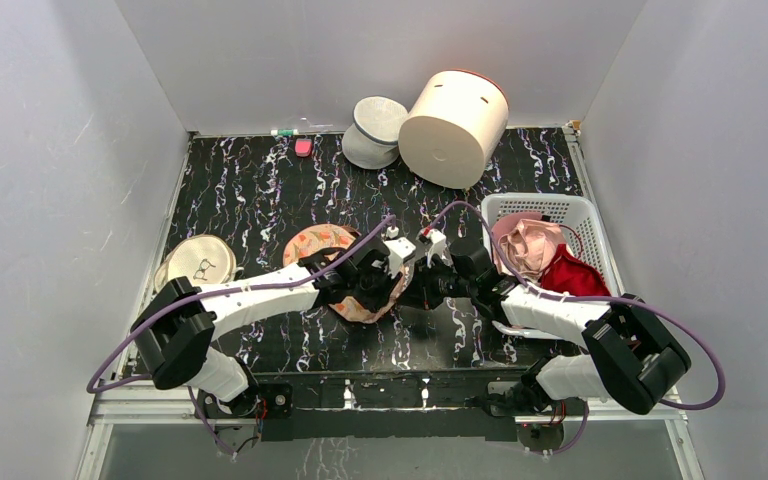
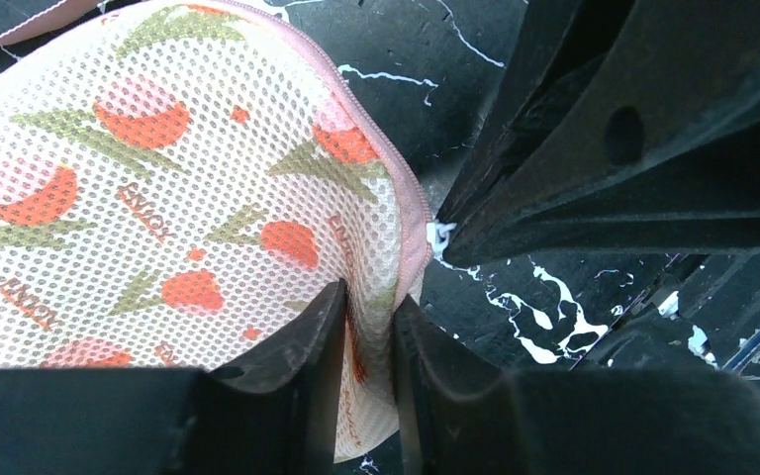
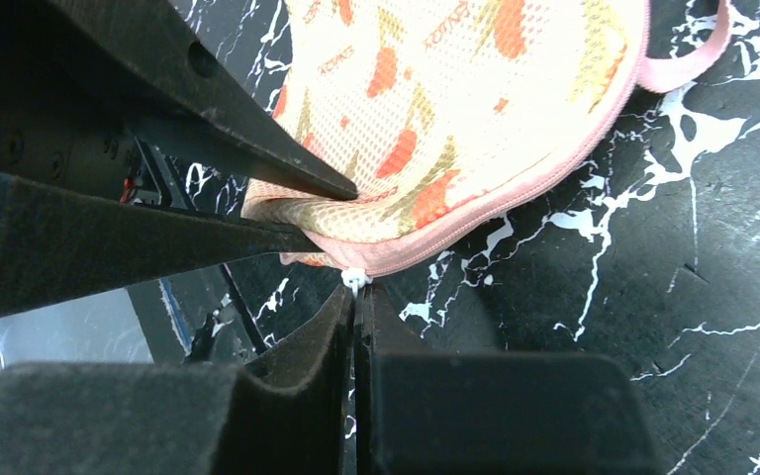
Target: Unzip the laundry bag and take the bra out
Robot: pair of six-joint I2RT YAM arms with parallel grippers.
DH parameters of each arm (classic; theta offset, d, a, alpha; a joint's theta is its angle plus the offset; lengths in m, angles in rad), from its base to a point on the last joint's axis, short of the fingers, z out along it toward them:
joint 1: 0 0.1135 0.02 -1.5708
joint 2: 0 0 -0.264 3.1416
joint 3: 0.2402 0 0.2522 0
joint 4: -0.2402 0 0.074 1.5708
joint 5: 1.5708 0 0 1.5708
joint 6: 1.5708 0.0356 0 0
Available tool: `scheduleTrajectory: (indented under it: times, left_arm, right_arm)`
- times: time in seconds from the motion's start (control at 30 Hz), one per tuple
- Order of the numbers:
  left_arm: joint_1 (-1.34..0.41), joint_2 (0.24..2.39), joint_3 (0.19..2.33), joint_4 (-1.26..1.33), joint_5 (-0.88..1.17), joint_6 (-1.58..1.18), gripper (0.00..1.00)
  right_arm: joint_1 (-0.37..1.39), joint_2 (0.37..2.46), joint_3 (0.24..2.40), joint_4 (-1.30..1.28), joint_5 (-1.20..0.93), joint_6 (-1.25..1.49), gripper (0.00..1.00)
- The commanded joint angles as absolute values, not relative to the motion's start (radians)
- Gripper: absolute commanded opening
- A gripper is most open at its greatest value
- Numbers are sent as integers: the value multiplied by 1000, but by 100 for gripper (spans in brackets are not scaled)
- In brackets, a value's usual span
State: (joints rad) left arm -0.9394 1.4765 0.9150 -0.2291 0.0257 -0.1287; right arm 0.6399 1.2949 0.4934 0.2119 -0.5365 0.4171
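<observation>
The laundry bag (image 1: 325, 243) is mid-table with its right end held up off the table, peach with red-and-green print and pink zip edging; it also shows in the left wrist view (image 2: 158, 178) and the right wrist view (image 3: 455, 99). My left gripper (image 1: 397, 277) (image 2: 368, 309) is shut on a fold of the bag's fabric at its right end, just inside the zip edging. My right gripper (image 1: 426, 287) (image 3: 356, 294) faces it and is shut on the small white zip pull (image 3: 355, 278) (image 2: 439, 236) at the bag's edge. The zip looks closed. The bra is hidden.
A white slotted basket (image 1: 592, 215) at the right holds a crumpled pale pink satin garment (image 1: 528, 245) and a dark red garment (image 1: 572, 275). A big cream cylinder (image 1: 455, 125) and a white mesh pouch (image 1: 374, 130) stand at the back. A round cream pouch (image 1: 198, 262) lies at the left.
</observation>
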Motion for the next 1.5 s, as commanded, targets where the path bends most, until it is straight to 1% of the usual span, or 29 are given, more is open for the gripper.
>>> scheduleTrajectory:
  times: [0.0,0.07,0.17,0.4,0.53,0.6,0.63,0.77,0.87,0.9,0.97,1.07,1.2,1.3,1.4,1.47]
  left_arm:
    - [-940,1448,904,-285,-21,-95,19]
    - [-941,1438,898,-296,-28,-89,15]
    - [-941,1426,887,-302,-35,-86,12]
    - [-942,1434,869,-327,-79,-111,7]
    - [-942,1441,865,-349,-125,-137,6]
    - [-941,1428,865,-338,-90,-133,8]
    - [-941,1409,863,-324,-50,-128,12]
    - [-941,1373,869,-303,38,-130,44]
    - [-953,1350,866,-255,64,-154,58]
    - [-966,1362,874,-247,47,-156,66]
    - [-983,1408,902,-236,8,-149,69]
    - [-990,1435,920,-238,-46,-138,67]
    - [-992,1450,918,-249,-110,-135,60]
    - [-991,1448,909,-265,-149,-135,49]
    - [-992,1436,901,-289,-193,-135,33]
    - [-991,1423,893,-301,-210,-135,26]
  right_arm:
    - [640,1260,505,227,-465,401,0]
    - [636,1260,509,206,-413,400,0]
    - [621,1266,514,184,-371,398,0]
    - [589,1270,547,110,-301,376,0]
    - [583,1272,555,98,-324,358,0]
    - [587,1298,564,103,-413,340,0]
    - [596,1311,554,136,-459,356,0]
    - [642,1303,502,259,-491,441,0]
    - [662,1314,509,297,-517,470,0]
    - [669,1313,510,302,-518,477,0]
    - [676,1306,512,298,-519,481,0]
    - [677,1290,513,290,-515,482,0]
    - [678,1284,517,278,-509,479,0]
    - [677,1283,518,273,-502,474,0]
    - [677,1278,512,269,-479,471,0]
    - [677,1276,508,270,-463,472,0]
